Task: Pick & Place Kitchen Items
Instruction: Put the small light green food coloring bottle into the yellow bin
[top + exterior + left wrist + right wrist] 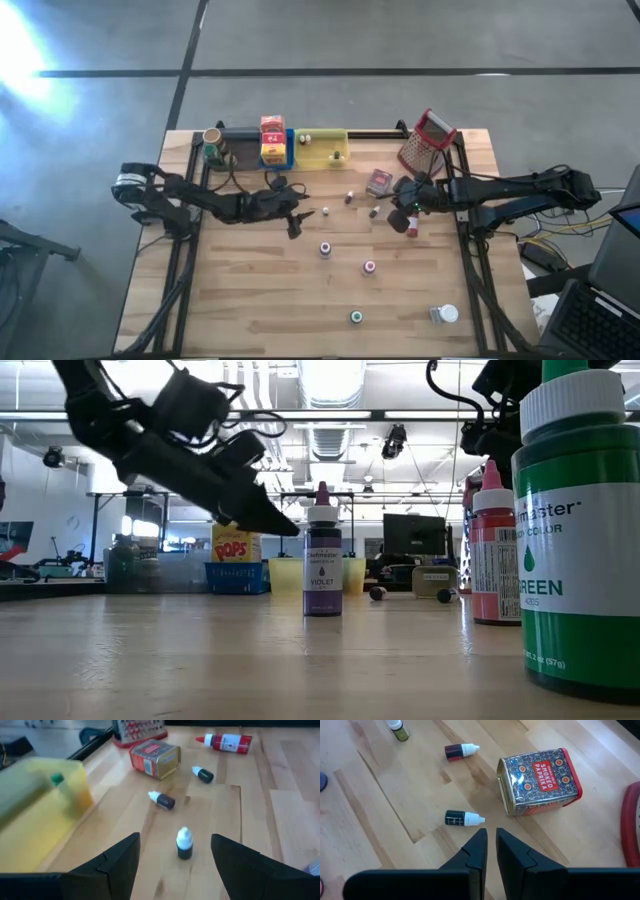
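In the left wrist view a small dark bottle with a white cap [184, 843] stands upright on the table just ahead of my left gripper [175, 838]. The gripper is open, a finger off to each side of the bottle and touching nothing. From above, that gripper [295, 226] is left of the table's middle and the bottle [326, 211] just right of it. My right gripper [491, 845] hovers with nothing between its fingers, tilted down over a black bottle lying on its side [462, 818], beside the paprika tin [540, 780]. From above, it [392, 214] is right of centre.
Grey [240, 140], blue [280, 152] and yellow [322, 150] trays line the far edge, with the grater [428, 142] to their right. A red bottle [412, 226] lies by the right gripper. Violet [325, 248], pink-capped [369, 267] and green-capped [356, 317] bottles and a white jar [445, 315] stand nearer.
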